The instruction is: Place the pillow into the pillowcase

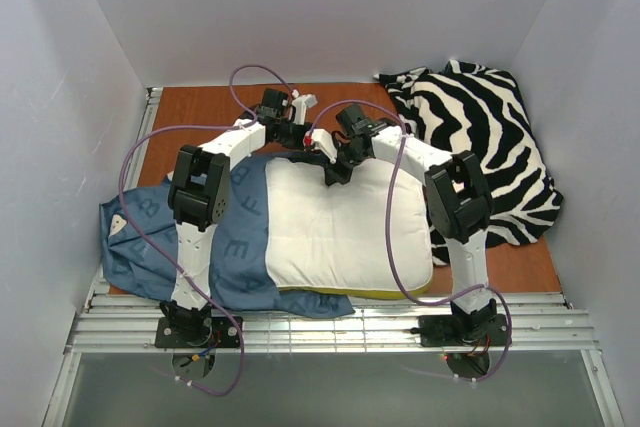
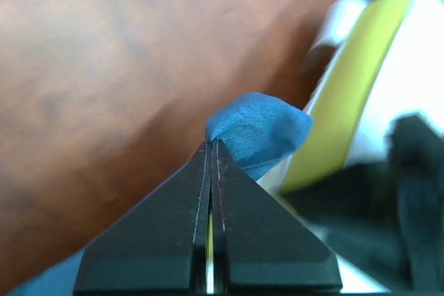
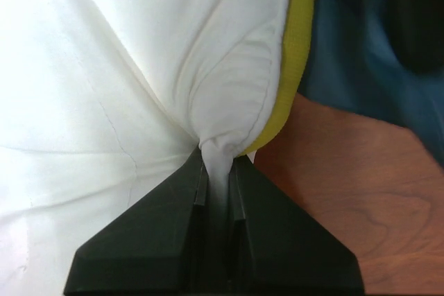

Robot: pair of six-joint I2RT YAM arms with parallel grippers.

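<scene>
Pillow [image 3: 125,67] corner pinched in right gripper [image 3: 216,163], pillowcase [image 2: 258,129] fold nipped by left gripper [image 2: 214,145], both at table's far side.

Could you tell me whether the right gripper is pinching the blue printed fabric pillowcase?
No, the right gripper is clamped on a fold of the plump white pillow.

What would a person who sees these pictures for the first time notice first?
The big white pillow in the middle of the table stands out most, with the blue pillowcase spread at its left end. A black-and-white zebra cloth lies at the far right. At the pillow's far edge, the left hand pinches blue pillowcase fabric and the right hand pinches the pillow's white fabric.
</scene>
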